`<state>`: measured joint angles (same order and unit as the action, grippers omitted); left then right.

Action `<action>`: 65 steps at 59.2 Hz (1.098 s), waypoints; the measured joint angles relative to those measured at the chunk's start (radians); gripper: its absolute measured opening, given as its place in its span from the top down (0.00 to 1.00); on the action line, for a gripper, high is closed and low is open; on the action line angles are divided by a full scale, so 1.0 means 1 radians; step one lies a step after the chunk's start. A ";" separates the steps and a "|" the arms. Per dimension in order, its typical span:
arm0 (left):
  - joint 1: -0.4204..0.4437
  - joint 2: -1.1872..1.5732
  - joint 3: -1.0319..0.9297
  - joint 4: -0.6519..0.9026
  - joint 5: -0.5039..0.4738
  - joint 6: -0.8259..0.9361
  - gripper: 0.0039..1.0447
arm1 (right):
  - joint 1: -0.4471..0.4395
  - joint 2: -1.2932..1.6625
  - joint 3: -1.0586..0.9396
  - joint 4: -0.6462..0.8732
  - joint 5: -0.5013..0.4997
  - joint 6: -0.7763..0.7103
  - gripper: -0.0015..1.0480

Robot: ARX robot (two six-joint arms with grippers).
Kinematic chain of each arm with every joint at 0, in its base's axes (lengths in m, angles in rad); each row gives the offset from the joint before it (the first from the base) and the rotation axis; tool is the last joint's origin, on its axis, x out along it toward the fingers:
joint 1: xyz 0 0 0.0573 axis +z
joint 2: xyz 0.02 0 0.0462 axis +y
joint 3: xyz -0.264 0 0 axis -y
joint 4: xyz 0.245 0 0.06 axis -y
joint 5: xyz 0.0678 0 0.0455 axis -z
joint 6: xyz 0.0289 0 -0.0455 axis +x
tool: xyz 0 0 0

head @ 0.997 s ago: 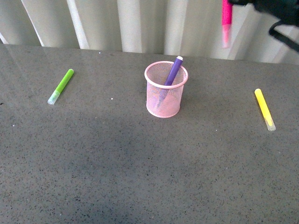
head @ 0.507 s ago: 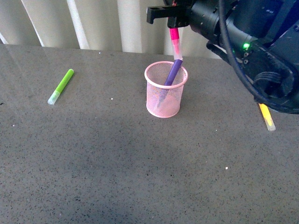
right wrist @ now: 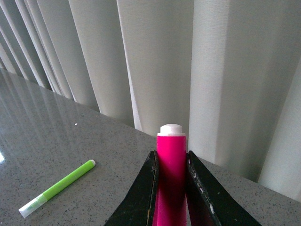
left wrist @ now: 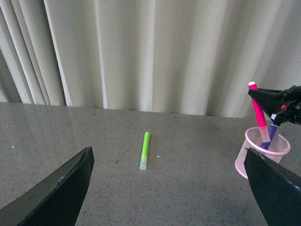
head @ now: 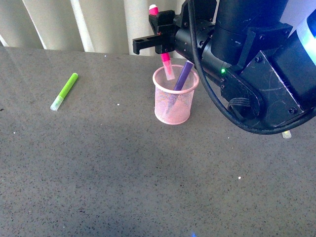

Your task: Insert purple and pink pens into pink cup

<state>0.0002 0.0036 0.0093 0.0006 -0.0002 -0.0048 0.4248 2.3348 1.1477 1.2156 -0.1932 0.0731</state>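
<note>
The pink cup stands mid-table; it also shows in the left wrist view. The purple pen leans inside it, top above the rim. My right gripper is shut on the pink pen, held upright, cap end down inside the cup's mouth beside the purple pen. In the right wrist view the pink pen sits clamped between the black fingers. In the left wrist view the pink pen stands above the cup. My left gripper is open and empty, well left of the cup.
A lime-green marker lies on the grey table at the left, also in the left wrist view and the right wrist view. A yellow marker's tip peeks out under the right arm. Curtains hang behind.
My right arm has carried the pink pen leftward and down from high at the right; its cap end now dips into the cup beside the purple pen.
</note>
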 joint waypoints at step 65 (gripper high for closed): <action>0.000 0.000 0.000 0.000 0.000 0.000 0.06 | -0.091 -0.194 -0.066 -0.074 0.156 -0.024 0.07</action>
<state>0.0002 0.0036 0.0093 0.0006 -0.0002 -0.0048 0.3340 2.1406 1.0817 1.1419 -0.0372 0.0494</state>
